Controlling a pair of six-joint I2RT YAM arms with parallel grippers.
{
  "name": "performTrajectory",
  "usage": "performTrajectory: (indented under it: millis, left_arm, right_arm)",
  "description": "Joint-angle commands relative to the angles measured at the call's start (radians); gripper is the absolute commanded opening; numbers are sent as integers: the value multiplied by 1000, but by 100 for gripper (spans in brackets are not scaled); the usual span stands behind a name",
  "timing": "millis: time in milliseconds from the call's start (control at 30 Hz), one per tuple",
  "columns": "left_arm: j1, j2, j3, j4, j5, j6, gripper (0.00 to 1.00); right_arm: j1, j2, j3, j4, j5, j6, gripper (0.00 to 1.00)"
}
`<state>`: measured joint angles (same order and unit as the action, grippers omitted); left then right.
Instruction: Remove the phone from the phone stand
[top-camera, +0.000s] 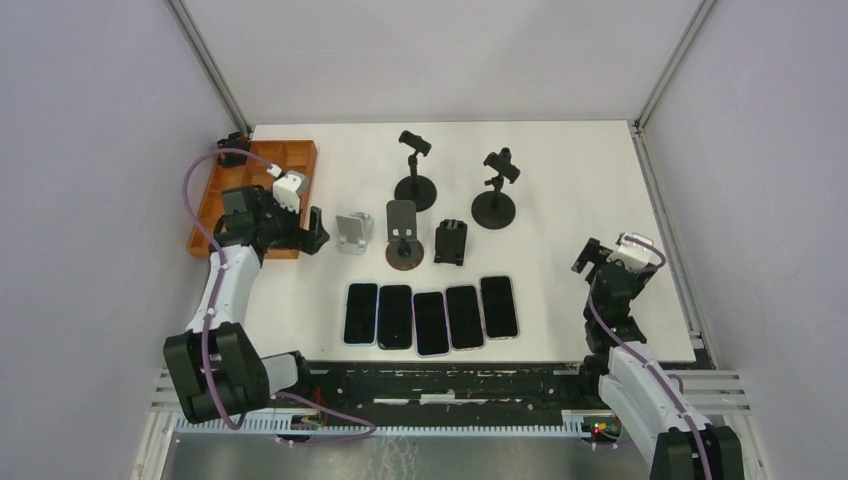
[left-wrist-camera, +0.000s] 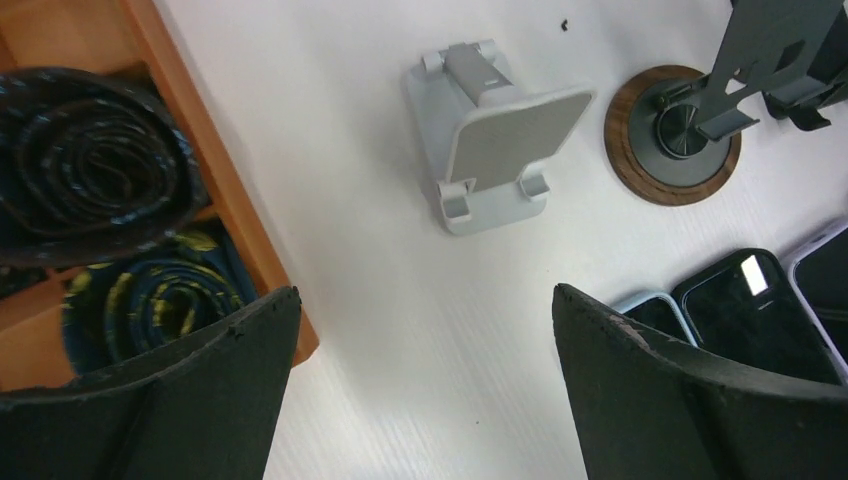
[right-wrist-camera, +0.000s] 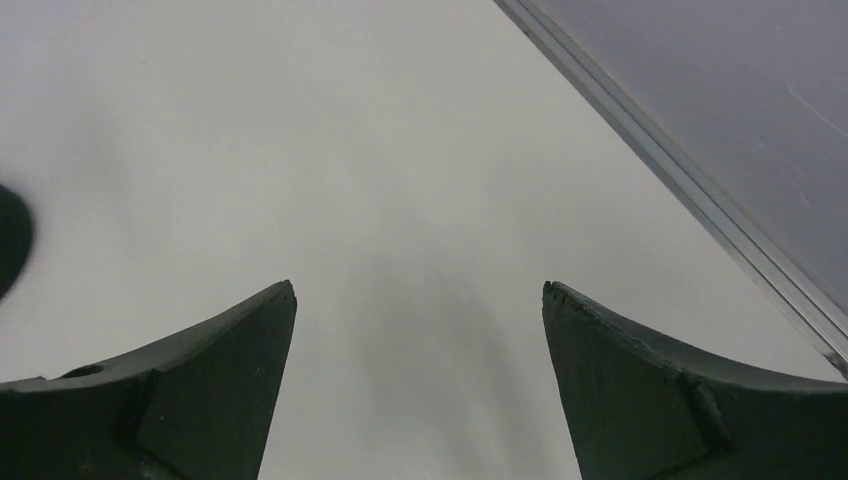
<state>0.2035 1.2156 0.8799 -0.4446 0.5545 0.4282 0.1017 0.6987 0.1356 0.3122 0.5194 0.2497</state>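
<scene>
Five phones (top-camera: 432, 318) are lying flat, screens up, side by side in a row on the worktop (top-camera: 570, 170) nearest the arm bases, none of them sitting in a holder. To the right of the row, the right gripper (top-camera: 588, 258) is hanging over bare worktop, well apart from everything, its fingers (right-wrist-camera: 690, 400) spread wide with nothing between them. On the other side, the left gripper (top-camera: 318, 228) is hovering just beside the white stand (top-camera: 353, 233), its fingers (left-wrist-camera: 680, 400) likewise wide apart and empty. Its wrist camera is looking down on the stand's bare cradle (left-wrist-camera: 490, 135).

Along the same line, the grey stand on a wooden base (top-camera: 403, 240) and the black stand (top-camera: 451, 242) are also standing without a phone. Farther back, two clamp stands (top-camera: 415, 170) are rising from round bases. They are small in the overhead view, but their clamps appear to be gripping nothing. At the far left, the orange tray (top-camera: 255, 165) is holding rolled dark fabric (left-wrist-camera: 85, 165).

The removal itself appears to be over, with every phone down on the worktop and the left arm looking to be at the end of the job. What remains is probably only a clean retreat. That calls for lifting the open fingers up and away without nudging the light white stand or the tray wall beside them.
</scene>
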Motion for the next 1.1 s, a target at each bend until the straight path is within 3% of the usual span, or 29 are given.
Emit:
performTrajectory:
  millis: [0,167,433,600,867,1067]
  left_arm:
    - [15,-2,-116,320,134,-94,100]
    - [14,29,-339,815,57,-335,100]
    - [14,96,-524,1244,27,-384,100]
    - [13,160,-536,1358,38,-425,100]
    - [12,266,-634,1603,28,-455,100]
    - [6,275,-616,1576,-12,-463,100]
  right_arm:
    - [-5,13,-93,178,273,-42,98]
    - [-6,35,-244,410,366,-12,98]
    - [-7,250,-264,649,331,-72,98]
    - [-8,390,-243,788,295,-157,98]
    - [-7,486,-284,984,236,-199,98]
    - [-6,523,-267,1007,158,-241,98]
